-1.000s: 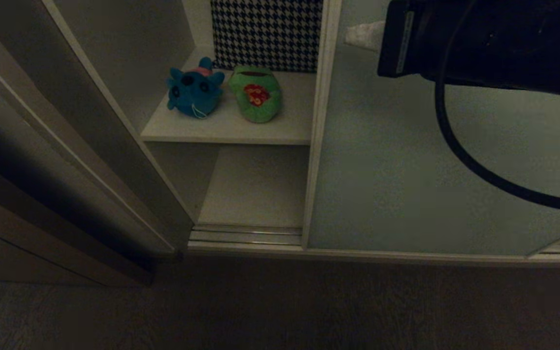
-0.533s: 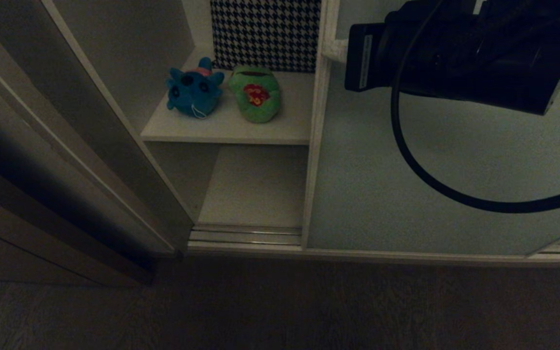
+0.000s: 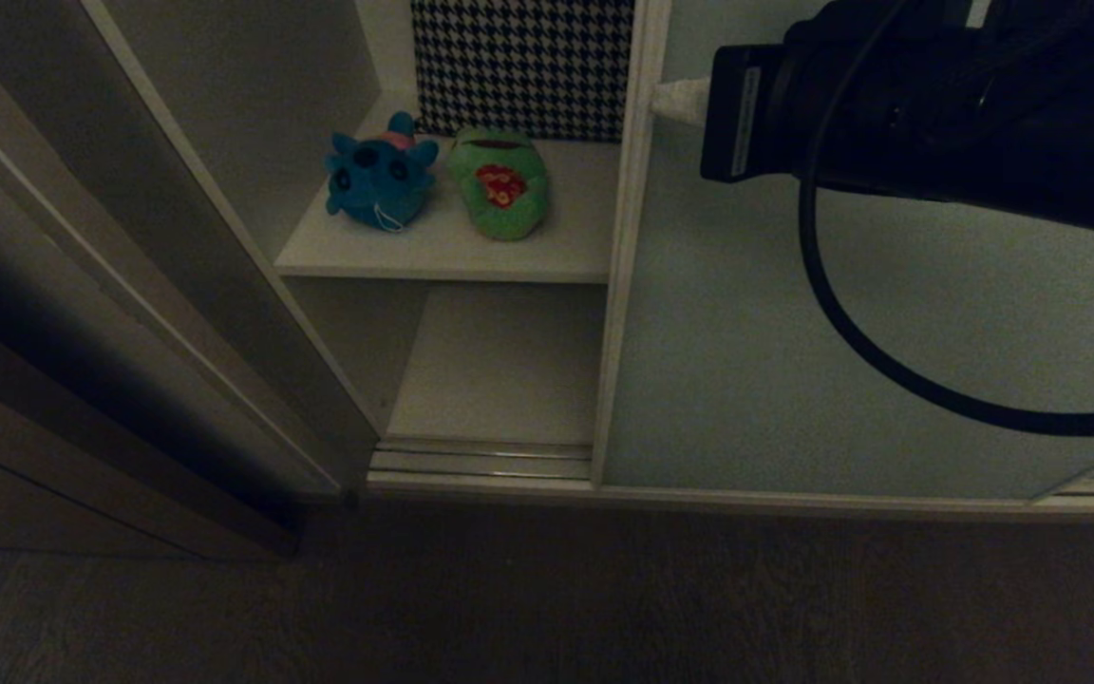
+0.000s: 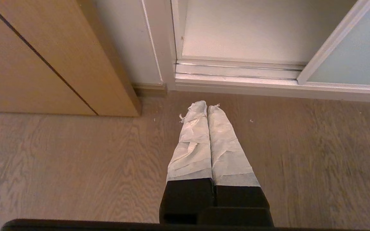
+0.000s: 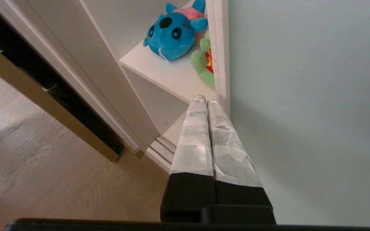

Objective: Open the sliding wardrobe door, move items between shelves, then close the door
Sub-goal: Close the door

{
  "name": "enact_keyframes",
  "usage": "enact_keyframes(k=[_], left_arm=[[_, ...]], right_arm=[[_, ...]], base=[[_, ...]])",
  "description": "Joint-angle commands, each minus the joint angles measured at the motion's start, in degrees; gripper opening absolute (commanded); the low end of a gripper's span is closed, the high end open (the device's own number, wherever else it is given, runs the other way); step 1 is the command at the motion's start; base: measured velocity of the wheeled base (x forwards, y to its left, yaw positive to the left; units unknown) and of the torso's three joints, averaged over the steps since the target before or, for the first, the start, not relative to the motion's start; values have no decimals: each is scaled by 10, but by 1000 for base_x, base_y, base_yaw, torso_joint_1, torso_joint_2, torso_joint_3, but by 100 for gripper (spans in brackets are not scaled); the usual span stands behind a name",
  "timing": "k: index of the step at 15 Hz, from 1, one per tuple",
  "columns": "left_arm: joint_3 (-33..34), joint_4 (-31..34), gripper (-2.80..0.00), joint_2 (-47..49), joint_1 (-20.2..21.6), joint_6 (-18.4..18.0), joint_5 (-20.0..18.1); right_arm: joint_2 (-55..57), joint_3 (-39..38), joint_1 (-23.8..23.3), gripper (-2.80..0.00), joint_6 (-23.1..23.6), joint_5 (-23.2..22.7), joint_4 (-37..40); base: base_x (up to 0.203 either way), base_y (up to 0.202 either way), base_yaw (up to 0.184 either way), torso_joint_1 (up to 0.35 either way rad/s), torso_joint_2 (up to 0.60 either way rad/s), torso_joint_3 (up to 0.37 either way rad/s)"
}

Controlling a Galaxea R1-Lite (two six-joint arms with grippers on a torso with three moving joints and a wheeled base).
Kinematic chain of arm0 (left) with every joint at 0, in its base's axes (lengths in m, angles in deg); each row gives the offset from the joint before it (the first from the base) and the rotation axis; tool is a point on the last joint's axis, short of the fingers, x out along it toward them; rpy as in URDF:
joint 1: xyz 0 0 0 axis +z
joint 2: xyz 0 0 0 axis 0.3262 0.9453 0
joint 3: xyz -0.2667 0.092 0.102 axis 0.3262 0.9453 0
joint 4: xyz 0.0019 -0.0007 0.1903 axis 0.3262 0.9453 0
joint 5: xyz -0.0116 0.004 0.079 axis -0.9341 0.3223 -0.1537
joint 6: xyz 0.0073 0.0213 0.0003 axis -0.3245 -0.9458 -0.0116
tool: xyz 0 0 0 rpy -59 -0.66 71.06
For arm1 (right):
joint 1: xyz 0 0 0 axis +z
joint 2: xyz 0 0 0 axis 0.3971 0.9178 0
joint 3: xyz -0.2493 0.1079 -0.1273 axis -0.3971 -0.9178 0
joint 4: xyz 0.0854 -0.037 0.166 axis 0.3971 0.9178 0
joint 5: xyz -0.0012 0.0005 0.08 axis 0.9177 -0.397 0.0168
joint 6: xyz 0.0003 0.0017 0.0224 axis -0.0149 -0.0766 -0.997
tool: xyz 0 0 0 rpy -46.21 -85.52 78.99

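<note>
I see the sliding wardrobe door (image 3: 841,313) partly open, its cream frame edge (image 3: 625,237) standing at the right side of the exposed bay. The right gripper (image 5: 206,100) is raised in front of the door panel, fingers pressed together with nothing between them; the tips sit just beside the door's frame edge, and I cannot tell whether they touch it. In the head view only one pale fingertip (image 3: 682,98) shows past the dark wrist housing, level with the upper shelf.

Both items sit on the upper shelf (image 3: 443,256). The teal-blue plush (image 3: 381,176) is toward the shelf's left side, facing outward. The green frog plush (image 3: 499,185) lies just beside it on the right, red chest patch up, close to the door's frame edge; from the right wrist view the frame hides part of it. A houndstooth cushion (image 3: 523,66) stands upright against the back of that shelf, behind the toys. The lower shelf (image 3: 499,366) runs down to the ribbed floor track (image 3: 480,461).

The left gripper (image 4: 206,107) hangs low over the wood floor (image 4: 59,166), clenched on nothing, short of the track and near the brown wooden side panel (image 4: 43,57).
</note>
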Motion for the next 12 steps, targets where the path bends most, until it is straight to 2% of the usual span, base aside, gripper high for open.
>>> enact_keyframes(k=[1, 6, 10, 12], left_arm=[[0, 0, -280, 1, 0, 0, 0], [0, 0, -280, 1, 1, 0, 0], [0, 0, -280, 1, 1, 0, 0], [0, 0, -280, 1, 1, 0, 0]], right_arm=[[-20, -11, -2, -280, 2, 0, -1], [15, 2, -9, -280, 1, 6, -18], [51, 26, -10, -280, -1, 38, -41], [59, 36, -11, -280, -1, 39, -42]], base=[[0, 0, 0, 0, 0, 0], [0, 0, 0, 0, 0, 0], [0, 0, 0, 0, 0, 0], [0, 0, 0, 0, 0, 0]])
